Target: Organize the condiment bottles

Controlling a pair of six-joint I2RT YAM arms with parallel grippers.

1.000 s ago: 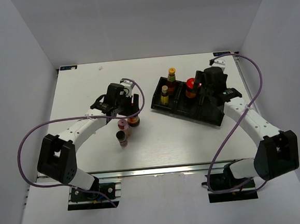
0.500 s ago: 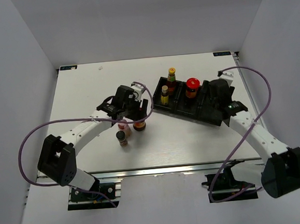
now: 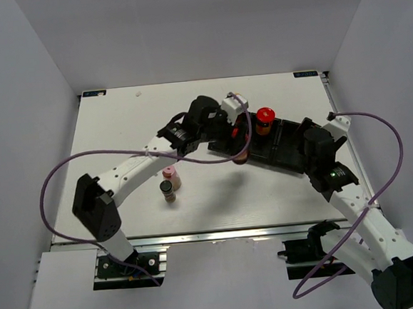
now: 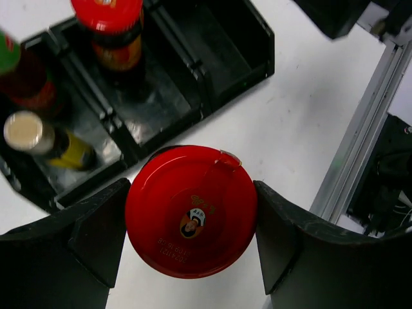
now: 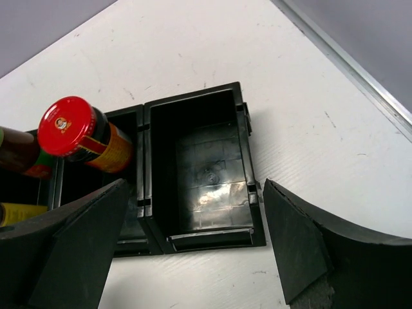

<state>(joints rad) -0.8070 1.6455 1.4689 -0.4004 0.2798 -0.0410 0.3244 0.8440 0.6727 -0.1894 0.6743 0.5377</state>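
As left claw (image 4: 192, 215) clamps, red-lidded jar (image 4: 190, 222) inside

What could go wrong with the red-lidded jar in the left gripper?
1. The wide red-lidded jar fills the left gripper; it might slip.
2. Its base could clip the black compartmented tray or the red-lidded jar standing inside.
3. The open right gripper hangs over the empty end compartment; arms may clash.

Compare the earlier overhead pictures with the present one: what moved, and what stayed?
The left tool carried a red-lidded jar rightward across the table to the black tray's edge. The right tool, open, pulled back to the tray's empty end. The pink-capped bottle, the dark-capped jar and the second red-lidded jar in the tray stayed put.
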